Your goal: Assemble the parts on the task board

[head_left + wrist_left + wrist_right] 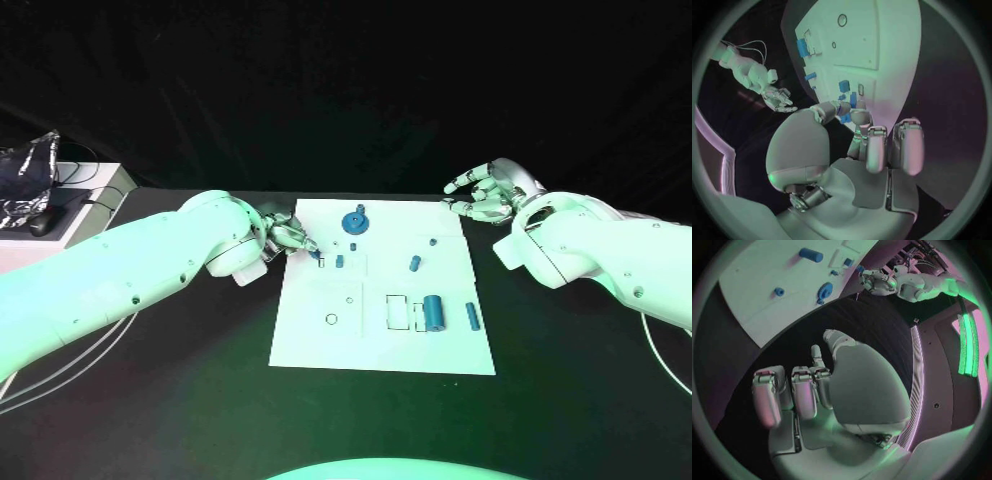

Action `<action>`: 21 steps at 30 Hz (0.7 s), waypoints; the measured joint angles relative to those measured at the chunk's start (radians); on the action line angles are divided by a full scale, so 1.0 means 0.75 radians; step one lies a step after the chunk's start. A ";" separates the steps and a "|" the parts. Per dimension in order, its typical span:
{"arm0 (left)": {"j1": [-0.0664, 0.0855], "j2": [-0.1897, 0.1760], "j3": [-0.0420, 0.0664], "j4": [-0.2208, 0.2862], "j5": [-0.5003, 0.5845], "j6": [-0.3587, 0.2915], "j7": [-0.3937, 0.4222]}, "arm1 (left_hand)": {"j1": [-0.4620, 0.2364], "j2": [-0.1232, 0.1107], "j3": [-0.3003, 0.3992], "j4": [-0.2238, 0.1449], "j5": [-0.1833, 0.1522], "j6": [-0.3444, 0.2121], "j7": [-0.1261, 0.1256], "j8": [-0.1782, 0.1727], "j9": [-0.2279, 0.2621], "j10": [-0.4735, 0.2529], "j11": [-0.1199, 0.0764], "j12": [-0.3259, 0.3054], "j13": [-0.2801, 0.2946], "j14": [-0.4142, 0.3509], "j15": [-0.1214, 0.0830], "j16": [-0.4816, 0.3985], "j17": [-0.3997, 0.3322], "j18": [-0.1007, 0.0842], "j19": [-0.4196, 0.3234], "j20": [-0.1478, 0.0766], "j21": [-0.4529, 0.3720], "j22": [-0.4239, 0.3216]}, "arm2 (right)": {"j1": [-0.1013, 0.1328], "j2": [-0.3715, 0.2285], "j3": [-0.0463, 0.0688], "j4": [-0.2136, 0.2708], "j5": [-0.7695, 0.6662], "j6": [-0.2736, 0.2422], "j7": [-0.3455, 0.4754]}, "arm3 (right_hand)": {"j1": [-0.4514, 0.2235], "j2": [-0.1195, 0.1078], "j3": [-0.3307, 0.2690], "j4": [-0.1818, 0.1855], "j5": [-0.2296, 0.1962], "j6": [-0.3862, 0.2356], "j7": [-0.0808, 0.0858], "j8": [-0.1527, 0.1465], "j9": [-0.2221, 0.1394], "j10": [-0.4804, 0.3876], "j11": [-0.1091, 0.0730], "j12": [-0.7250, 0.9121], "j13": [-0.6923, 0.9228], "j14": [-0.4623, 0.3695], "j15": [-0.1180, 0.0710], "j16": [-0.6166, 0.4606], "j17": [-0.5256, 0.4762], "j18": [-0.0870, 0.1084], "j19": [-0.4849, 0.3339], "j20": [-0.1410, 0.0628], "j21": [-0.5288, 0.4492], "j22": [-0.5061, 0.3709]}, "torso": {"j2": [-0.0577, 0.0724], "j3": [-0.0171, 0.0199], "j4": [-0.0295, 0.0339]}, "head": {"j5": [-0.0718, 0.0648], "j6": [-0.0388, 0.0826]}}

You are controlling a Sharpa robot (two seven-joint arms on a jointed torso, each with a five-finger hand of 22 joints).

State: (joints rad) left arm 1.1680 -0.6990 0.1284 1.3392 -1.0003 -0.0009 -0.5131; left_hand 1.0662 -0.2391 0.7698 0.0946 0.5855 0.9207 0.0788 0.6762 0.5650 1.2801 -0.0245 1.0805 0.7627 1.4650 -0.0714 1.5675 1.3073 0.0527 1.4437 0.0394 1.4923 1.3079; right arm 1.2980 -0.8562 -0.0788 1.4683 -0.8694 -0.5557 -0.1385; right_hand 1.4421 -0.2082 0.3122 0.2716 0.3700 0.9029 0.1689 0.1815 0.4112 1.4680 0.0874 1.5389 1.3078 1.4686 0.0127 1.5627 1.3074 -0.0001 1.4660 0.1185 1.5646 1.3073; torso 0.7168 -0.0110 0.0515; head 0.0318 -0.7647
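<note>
Now left hand (287, 238) pinches blue part (316, 254) at task board (325, 340) edge.

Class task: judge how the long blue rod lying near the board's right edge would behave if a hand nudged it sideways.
The long blue rod looks round and lies flat on the task board, so it would probably roll. It looks small and rigid, so likely light and stiff.

One task board (378, 340), eight blue parts (431, 313), two hands (483, 194)
</note>
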 measured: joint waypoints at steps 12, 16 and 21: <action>-0.037 0.024 -0.002 -0.006 -0.036 -0.041 0.000 | 0.001 0.001 0.000 0.000 0.006 0.005 0.004 -0.003 0.007 0.000 0.000 0.000 0.000 0.000 0.000 0.000 0.000 0.000 0.000 0.000 0.000 0.000 | -0.001 -0.002 0.000 0.004 -0.003 0.000 0.000 | 0.000 0.000 0.000 0.000 0.000 0.000 0.000 0.000 0.001 0.000 0.000 0.000 0.000 0.000 0.000 0.000 0.000 0.000 0.000 0.000 0.000 0.001 | 0.003 -0.0019 0.0005 | -0.005 -0.010; -0.040 0.028 -0.002 -0.008 -0.049 -0.044 0.000 | 0.001 0.001 0.000 0.000 0.006 0.005 0.004 -0.004 0.007 0.000 0.000 0.000 0.000 0.000 0.000 0.000 0.000 0.000 0.000 0.000 0.000 0.000 | -0.001 -0.004 0.000 0.005 -0.004 0.000 0.000 | 0.000 0.000 0.000 0.000 0.000 0.000 0.000 0.000 0.001 0.000 0.000 0.000 0.000 0.000 0.000 0.000 0.000 0.000 0.000 0.000 0.000 0.001 | 0.003 -0.0015 0.0003 | -0.006 -0.012; -0.041 0.028 -0.002 -0.010 -0.063 -0.045 0.000 | 0.003 0.003 0.000 0.000 0.006 0.005 0.004 -0.005 0.007 0.000 0.000 0.000 0.000 0.000 0.000 0.000 0.000 0.000 0.000 0.000 0.000 0.000 | -0.001 -0.005 0.000 0.006 -0.005 0.000 0.000 | 0.000 0.000 0.000 0.000 0.000 0.000 0.000 0.000 0.001 0.000 0.000 0.000 0.000 0.000 0.000 0.000 0.000 0.000 0.000 0.000 0.000 0.001 | 0.003 -0.0008 -0.0003 | -0.008 -0.016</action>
State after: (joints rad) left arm 1.1371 -0.6777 0.1269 1.3317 -1.0479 -0.0343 -0.5133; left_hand 1.0687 -0.2367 0.7699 0.0946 0.5903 0.9241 0.0820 0.6721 0.5706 1.2801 -0.0243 1.0803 0.7625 1.4650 -0.0713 1.5675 1.3073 0.0529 1.4436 0.0394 1.4921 1.3078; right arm 1.2970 -0.8602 -0.0790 1.4728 -0.8728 -0.5555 -0.1385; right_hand 1.4421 -0.2082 0.3121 0.2717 0.3699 0.9029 0.1689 0.1815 0.4119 1.4680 0.0874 1.5389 1.3075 1.4686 0.0127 1.5627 1.3074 -0.0001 1.4660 0.1185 1.5646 1.3080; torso 0.7191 -0.0116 0.0513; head 0.0259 -0.7769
